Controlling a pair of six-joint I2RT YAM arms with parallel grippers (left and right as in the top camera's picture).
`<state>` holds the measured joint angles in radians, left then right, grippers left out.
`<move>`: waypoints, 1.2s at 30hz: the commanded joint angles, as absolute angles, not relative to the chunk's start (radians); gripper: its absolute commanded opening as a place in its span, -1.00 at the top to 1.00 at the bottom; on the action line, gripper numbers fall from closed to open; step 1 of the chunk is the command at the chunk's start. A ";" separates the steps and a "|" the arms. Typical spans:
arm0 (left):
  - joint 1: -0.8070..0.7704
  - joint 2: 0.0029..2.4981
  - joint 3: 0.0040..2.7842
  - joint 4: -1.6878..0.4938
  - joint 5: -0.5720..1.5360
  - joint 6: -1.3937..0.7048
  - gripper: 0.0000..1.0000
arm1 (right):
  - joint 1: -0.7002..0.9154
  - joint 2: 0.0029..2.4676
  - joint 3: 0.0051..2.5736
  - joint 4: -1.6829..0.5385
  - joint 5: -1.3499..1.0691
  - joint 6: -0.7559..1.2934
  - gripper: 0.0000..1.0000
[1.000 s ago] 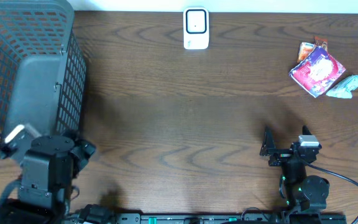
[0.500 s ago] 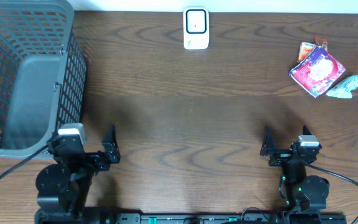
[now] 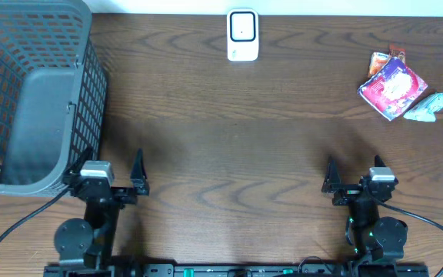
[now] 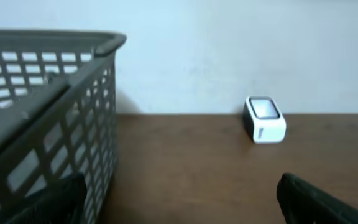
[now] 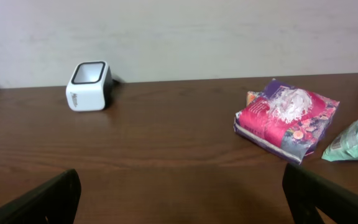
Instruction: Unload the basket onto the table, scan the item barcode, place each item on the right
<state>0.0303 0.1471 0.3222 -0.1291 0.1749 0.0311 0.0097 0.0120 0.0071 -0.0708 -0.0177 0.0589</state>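
Both arms held high at the near table edge, wrists level, facing the far wall. Left gripper is just beside the basket corner, jaws spread wide, empty. Right gripper same: wide, touching nothing. Pink packet lies far right (orange packet and green packet right against it), well apart from both grippers. Scanner is at mid far edge.
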 commanded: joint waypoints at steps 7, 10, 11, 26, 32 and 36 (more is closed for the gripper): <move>0.035 0.025 0.093 0.114 0.199 0.056 -0.95 | 0.014 0.006 0.006 -0.075 -0.009 0.047 -0.99; 0.036 0.001 0.043 0.161 0.199 0.056 -0.96 | 0.014 0.006 0.006 -0.075 -0.009 0.047 -0.99; 0.037 0.001 0.028 0.173 0.199 0.056 -0.96 | 0.014 0.006 0.006 -0.075 -0.009 0.047 -0.99; 0.078 0.001 0.004 -0.065 0.189 0.055 -0.96 | 0.014 0.006 0.006 -0.075 -0.009 0.047 -0.99; 0.077 0.001 0.004 -0.057 0.192 0.051 -0.96 | 0.014 0.006 0.006 -0.075 -0.009 0.047 -0.99; 0.077 0.004 0.004 -0.056 0.194 0.048 -0.96 | 0.014 0.006 0.006 -0.075 -0.009 0.047 -0.99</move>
<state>0.0723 0.0105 0.0116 -0.0067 0.1772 0.0498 0.0097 0.0120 0.0071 -0.0708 -0.0174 0.0589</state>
